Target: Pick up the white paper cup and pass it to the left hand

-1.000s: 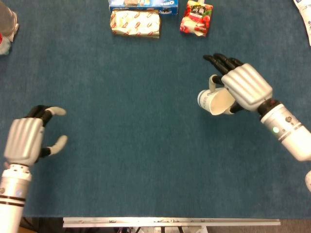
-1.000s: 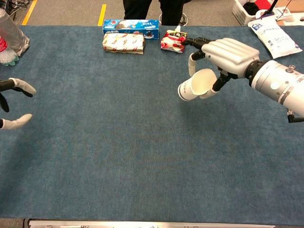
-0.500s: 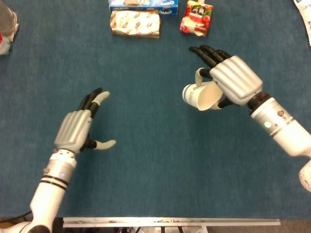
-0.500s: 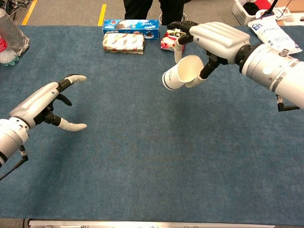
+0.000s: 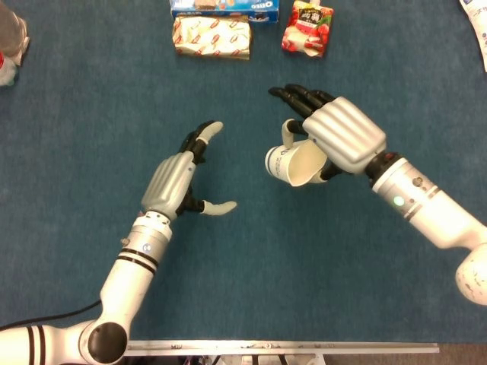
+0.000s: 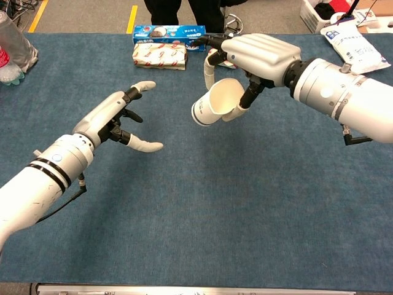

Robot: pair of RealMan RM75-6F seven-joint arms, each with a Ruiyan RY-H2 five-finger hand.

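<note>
Right robot hand (image 5: 338,137) grips white paper cup (image 5: 293,163), apparently tilted | left robot hand (image 5: 176,179) spread, empty

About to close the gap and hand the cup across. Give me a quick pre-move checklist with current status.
1. Cup held: the right hand grips the white paper cup, lifted off the table. Ok.
2. Receiver ready: the left hand holds nothing, its fingers spread toward the cup. Ok.
3. Contact: blue table shows between cup and left hand in both views. Not yet touching.
4. Cup orientation: lies tilted, base toward the left hand, mouth toward the right palm. Ok for a side grasp.
5. Path: no object between the hands; the snack packs sit at the far edge. Ok.
6. Grip firmness on the cup: cannot tell.
</note>
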